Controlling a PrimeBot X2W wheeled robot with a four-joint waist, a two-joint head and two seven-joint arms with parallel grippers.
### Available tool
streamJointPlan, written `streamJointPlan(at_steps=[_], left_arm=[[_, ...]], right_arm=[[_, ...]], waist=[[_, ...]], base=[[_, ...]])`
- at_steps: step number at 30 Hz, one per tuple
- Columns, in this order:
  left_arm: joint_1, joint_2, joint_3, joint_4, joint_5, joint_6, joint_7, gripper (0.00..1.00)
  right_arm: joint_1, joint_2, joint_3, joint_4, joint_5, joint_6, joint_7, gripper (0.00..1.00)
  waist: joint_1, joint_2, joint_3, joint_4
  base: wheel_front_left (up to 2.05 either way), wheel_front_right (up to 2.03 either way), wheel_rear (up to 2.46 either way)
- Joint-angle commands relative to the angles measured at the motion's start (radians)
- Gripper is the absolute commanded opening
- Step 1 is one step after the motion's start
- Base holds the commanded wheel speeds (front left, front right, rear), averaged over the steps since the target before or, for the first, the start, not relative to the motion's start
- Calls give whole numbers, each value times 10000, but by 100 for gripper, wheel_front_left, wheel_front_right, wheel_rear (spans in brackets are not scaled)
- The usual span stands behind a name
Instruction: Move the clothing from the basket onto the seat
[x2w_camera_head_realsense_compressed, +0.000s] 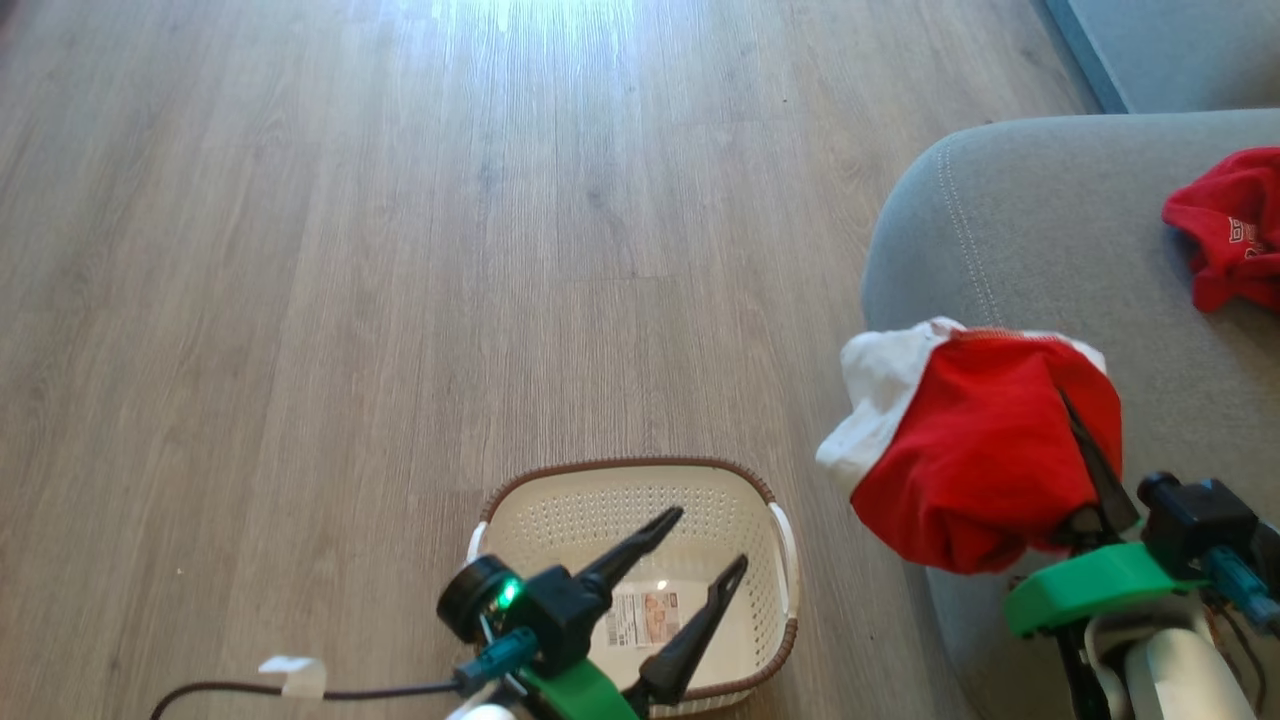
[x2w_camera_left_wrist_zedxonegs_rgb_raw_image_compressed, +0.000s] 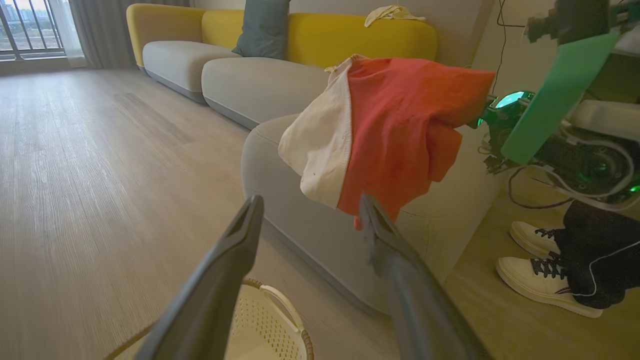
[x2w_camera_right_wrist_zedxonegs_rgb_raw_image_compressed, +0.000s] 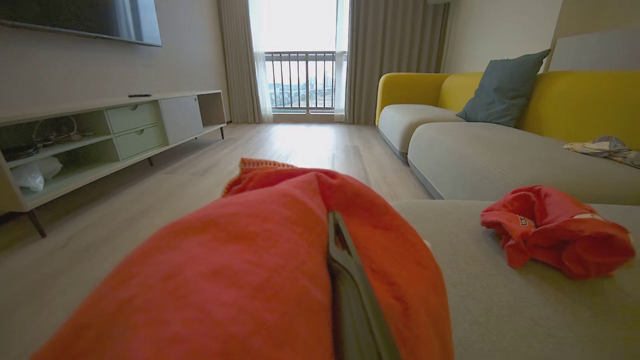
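Right claw (x2w_camera_head_realsense_compressed: 1075, 430) is clamped on a red garment (x2w_camera_head_realsense_compressed: 970, 470) at my 4 o'clock, over the seat (x2w_camera_head_realsense_compressed: 1050, 230) edge; left claw (x2w_camera_head_realsense_compressed: 712, 538) hangs spread above the basket (x2w_camera_head_realsense_compressed: 620, 466) at 6.

Saw the basket (x2w_camera_head_realsense_compressed: 600, 505) at 6 o'clock on the floor (x2w_camera_head_realsense_compressed: 400, 250), left gripper (x2w_camera_head_realsense_compressed: 710, 537) above it. Saw the seat (x2w_camera_head_realsense_compressed: 1000, 230) at 3 o'clock, loose garment (x2w_camera_head_realsense_compressed: 1225, 235) lying on it toward 2 o'clock, held garment (x2w_camera_head_realsense_compressed: 970, 470) in the right gripper (x2w_camera_head_realsense_compressed: 1085, 450) over its left edge, toward 4 o'clock.
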Motion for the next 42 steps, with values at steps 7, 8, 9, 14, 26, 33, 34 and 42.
streamJointPlan(at_steps=[7, 8, 9, 14, 26, 33, 34, 42], left_arm=[[-107, -67, 214, 86, -99, -13, -53, 100], [-90, -81, 203, 118, -93, -13, -53, 100], [-73, -97, 197, 145, -90, -13, -53, 100], [22, -155, 222, 262, -96, -13, -53, 100], [48, -226, 401, 290, -25, -13, -53, 100], [40, -211, 563, 251, -13, -13, -53, 100], [33, -206, 581, 242, -2, -13, -53, 100], [-55, -220, 688, 189, 72, -13, -53, 100]], right_arm=[[-78, 77, -26, -36, 93, 23, -95, 0], [-66, 83, -33, -25, 92, 23, -95, 0], [-52, 87, -42, -13, 93, 23, -95, 0], [-14, 71, -18, 59, 80, 23, -95, 0], [-95, 41, 68, 113, 94, 23, -95, 0], [-148, 62, 89, 59, 107, 23, -95, 0], [-152, 61, 99, 41, 108, 23, -95, 0], [-268, -59, 24, -171, 69, 23, -95, 0]], waist=[[0, 0, -15, -50], [0, 0, -18, -52], [0, 0, -30, -51], [0, 0, -114, -62], [0, 0, -216, -80], [0, 0, -194, -155], [0, 0, -182, -174], [0, 0, -8, -575]], base=[[0, 0, 0], [0, 0, 0], [0, 0, 0], [0, 0, 0], [0, 0, 0], [0, 0, 0], [0, 0, 0], [0, 0, 0]])
